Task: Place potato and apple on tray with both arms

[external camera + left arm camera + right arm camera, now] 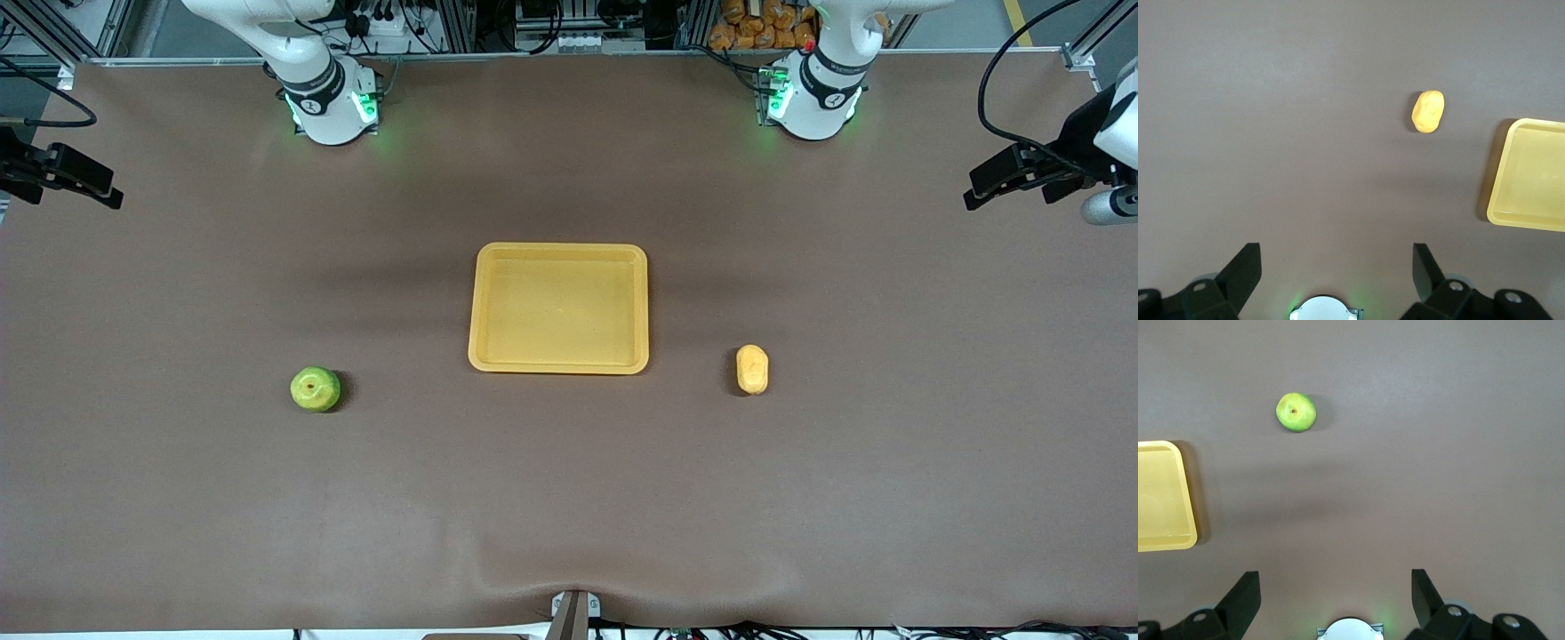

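Green apple (1296, 412) well apart from right hand (1336, 593), fingers spread; left hand (1338, 270) likewise from potato (1428, 111).

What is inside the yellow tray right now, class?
Nothing: the tray shows only its bare yellow floor, fully uncovered. The apple and potato lie on the table beside it, apart from its rim.

A big brown table (569, 498) fills most of the front view. Its top is soft and dull, with a small bump at the edge nearest the camera. Along the top edge stand metal frames (462, 22), black wires (996, 80) and a pile of orange things (756, 22). The light is soft and even.
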Controlling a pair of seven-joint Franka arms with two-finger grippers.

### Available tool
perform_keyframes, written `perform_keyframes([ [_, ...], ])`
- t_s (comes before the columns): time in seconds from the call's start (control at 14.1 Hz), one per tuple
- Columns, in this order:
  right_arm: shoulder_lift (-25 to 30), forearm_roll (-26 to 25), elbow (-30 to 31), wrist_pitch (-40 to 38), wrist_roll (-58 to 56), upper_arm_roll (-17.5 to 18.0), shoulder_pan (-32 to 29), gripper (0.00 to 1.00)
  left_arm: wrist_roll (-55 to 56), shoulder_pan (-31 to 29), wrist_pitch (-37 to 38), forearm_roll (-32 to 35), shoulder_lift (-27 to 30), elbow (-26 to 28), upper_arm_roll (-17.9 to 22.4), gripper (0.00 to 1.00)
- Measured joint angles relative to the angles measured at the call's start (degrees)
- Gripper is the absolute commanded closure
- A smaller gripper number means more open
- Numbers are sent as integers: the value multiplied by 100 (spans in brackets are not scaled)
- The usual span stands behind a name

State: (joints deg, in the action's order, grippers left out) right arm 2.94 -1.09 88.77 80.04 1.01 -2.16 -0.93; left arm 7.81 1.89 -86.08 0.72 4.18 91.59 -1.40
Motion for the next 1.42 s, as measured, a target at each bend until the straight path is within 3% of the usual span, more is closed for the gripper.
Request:
perform_keyframes([
  [0.99,-1,-1,5,-34,1,-59,-253,0,0,-46,154,1,-23,-28,35,0],
  [1.42,-144,-1,334,77,-6,-56,-268,0,-4,-19,251,1,-109,-27,17,0],
])
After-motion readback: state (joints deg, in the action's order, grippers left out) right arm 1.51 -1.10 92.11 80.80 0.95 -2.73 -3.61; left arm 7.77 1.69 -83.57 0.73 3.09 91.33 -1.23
